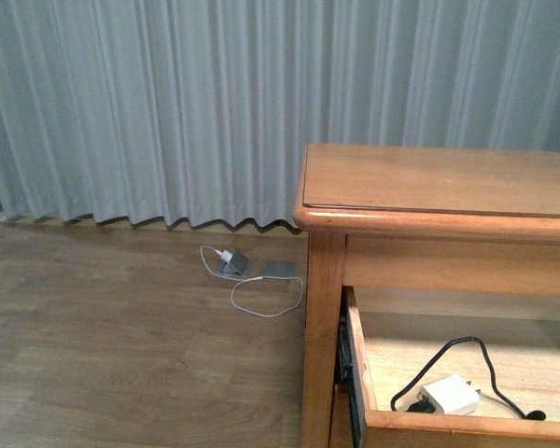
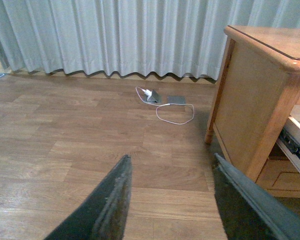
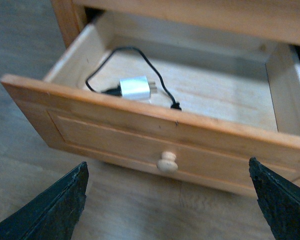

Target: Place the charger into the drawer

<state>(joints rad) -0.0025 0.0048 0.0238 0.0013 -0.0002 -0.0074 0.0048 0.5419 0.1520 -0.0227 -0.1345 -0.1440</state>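
On my feed the grey curtain [image 1: 168, 103] fills the top of the front view, with wood floor [image 1: 121, 345] at lower left. The tabletop [image 1: 439, 177] is on the right, and the drawer [image 3: 105, 140] under it stands open. Left fingers [image 2: 112, 200] and right fingers [image 3: 55, 210] are both spread and empty. The charger [image 3: 135, 87] lies inside the drawer, left of centre, with its black cable looped.

Soft, even, cool indoor light fills all three views, with only gentle shadows. The curtain [image 1: 168, 103] shows faint shading in its folds. A pale sheen runs along the tabletop [image 1: 429, 222] edge. The right wrist view is slightly blurred; the charger [image 3: 135, 87] glares white, and the drawer [image 3: 140, 130] back is shaded. The jaws are dark and out of focus.
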